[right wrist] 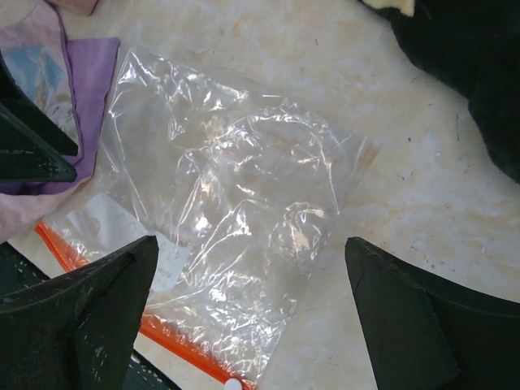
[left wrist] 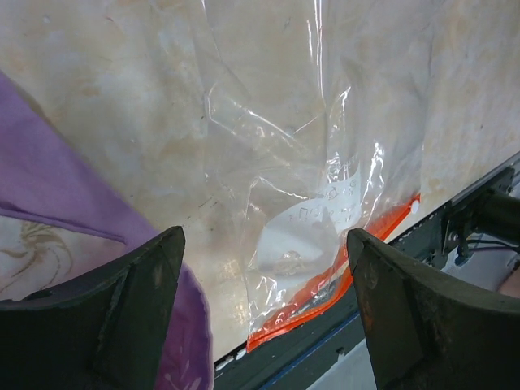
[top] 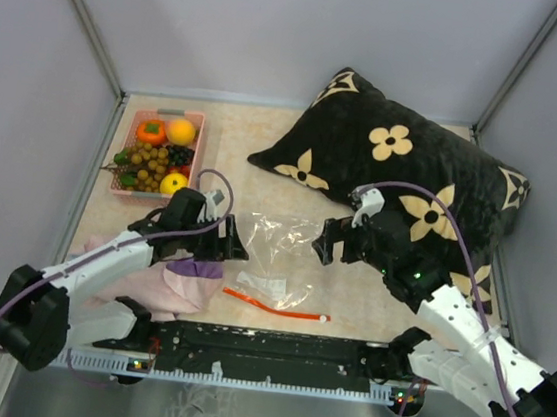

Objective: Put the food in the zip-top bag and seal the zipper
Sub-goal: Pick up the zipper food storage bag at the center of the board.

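Note:
The clear zip-top bag (top: 278, 259) lies flat on the table between my two grippers; it also shows in the left wrist view (left wrist: 284, 162) and the right wrist view (right wrist: 236, 211). Its orange-red zipper (top: 272, 305) runs along the near edge, with the white slider (top: 325, 318) at the right end. The toy food (top: 159, 155) sits in the pink basket (top: 202, 139) at the back left. My left gripper (top: 236, 244) is open and empty, at the bag's left edge. My right gripper (top: 320, 248) is open and empty, at the bag's right edge.
A pink-purple folded cloth (top: 174, 282) lies under my left arm, next to the bag. A black flowered pillow (top: 404, 163) fills the back right. The black base rail (top: 272, 354) runs along the near edge.

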Robot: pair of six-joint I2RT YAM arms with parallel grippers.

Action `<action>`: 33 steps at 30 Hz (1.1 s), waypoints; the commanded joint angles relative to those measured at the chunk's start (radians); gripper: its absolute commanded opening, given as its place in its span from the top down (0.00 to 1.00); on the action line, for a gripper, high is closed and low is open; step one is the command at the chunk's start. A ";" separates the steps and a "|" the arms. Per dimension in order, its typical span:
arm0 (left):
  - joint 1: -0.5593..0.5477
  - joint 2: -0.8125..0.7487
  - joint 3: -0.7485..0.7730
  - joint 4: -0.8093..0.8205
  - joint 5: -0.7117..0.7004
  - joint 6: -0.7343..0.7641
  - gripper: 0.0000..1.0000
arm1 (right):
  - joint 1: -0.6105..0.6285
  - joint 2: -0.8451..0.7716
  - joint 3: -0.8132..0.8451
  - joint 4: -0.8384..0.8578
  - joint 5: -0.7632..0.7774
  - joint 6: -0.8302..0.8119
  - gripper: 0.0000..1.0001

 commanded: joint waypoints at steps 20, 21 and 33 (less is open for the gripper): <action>-0.053 0.532 0.362 0.165 -0.077 0.228 0.78 | 0.195 0.152 -0.055 0.168 -0.022 -0.078 0.01; -0.054 0.550 0.379 0.163 -0.070 0.238 0.82 | 0.210 0.167 -0.048 0.163 -0.009 -0.089 0.01; -0.054 0.643 0.442 0.169 -0.014 0.240 0.85 | 0.427 0.330 0.033 0.139 0.177 -0.184 0.01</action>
